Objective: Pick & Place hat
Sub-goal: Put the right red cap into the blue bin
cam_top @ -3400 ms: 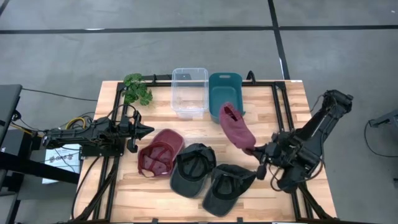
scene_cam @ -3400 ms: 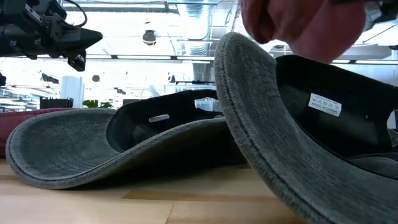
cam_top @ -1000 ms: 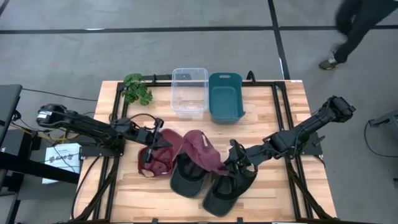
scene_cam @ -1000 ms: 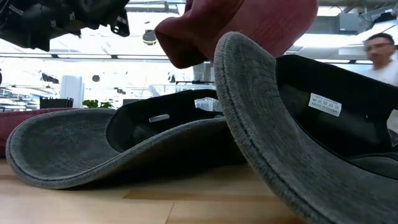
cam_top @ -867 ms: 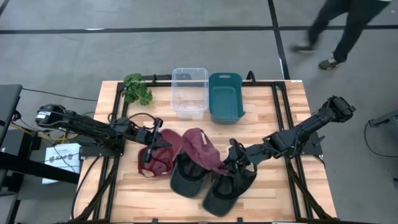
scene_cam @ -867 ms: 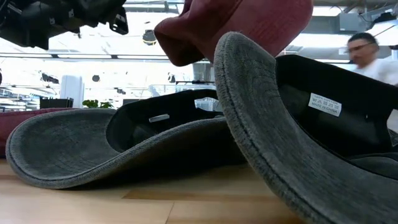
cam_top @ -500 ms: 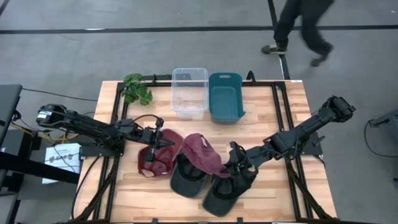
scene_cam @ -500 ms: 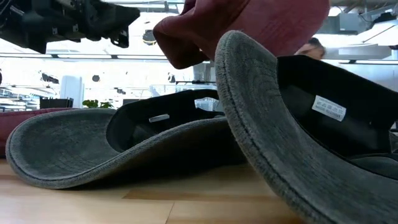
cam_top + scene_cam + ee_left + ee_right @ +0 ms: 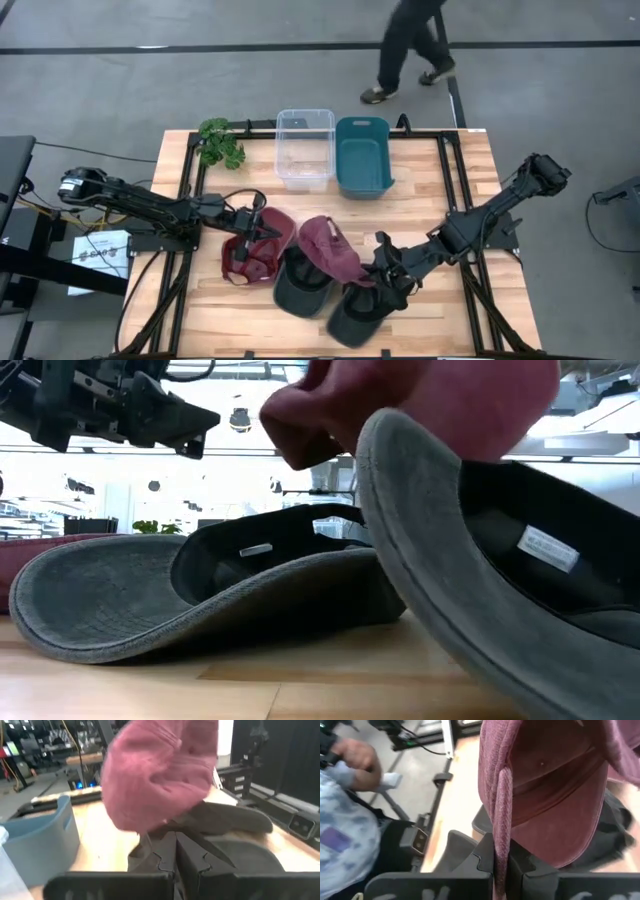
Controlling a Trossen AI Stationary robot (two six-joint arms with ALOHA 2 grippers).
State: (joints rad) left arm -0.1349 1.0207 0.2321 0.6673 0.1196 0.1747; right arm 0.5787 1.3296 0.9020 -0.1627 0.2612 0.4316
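Held hat: a maroon corduroy cap (image 9: 328, 250) hangs above the middle of the table, its brim pinched edge-on in the right gripper, crown drooping over the dark caps below.
Right gripper (image 9: 378, 274): clenched on the maroon cap's brim; the right wrist view shows the fabric edge caught between the two dark fingers (image 9: 485, 855).
Left gripper (image 9: 268, 229): clenched on nothing, its tips hovering well above the second maroon cap (image 9: 252, 252), which lies opening-up on the wooden table (image 9: 450, 190).
Dark caps: two grey-black corduroy caps, one (image 9: 303, 280) beside the lying maroon cap, the other (image 9: 355, 312) under the right gripper; in the low view both fill the foreground, brims overlapping.
Bins: a clear plastic tub (image 9: 305, 148) and a teal plastic tub (image 9: 362, 155) stand side by side at the far edge, well apart from the held cap.
Surroundings: a green plant sprig (image 9: 220, 142) at the far left corner; a person (image 9: 412, 45) walking on the floor beyond the table.
Risk, grip: the hold is only a thin brim edge, so I judge a quick swing toward the tubs could pull the cap free.
Risk, snag: the gripper sits well above the dark cap beneath; lowering may drag that cap along.
Risk, arms: both grippers are near each other, so crossing paths could collide.
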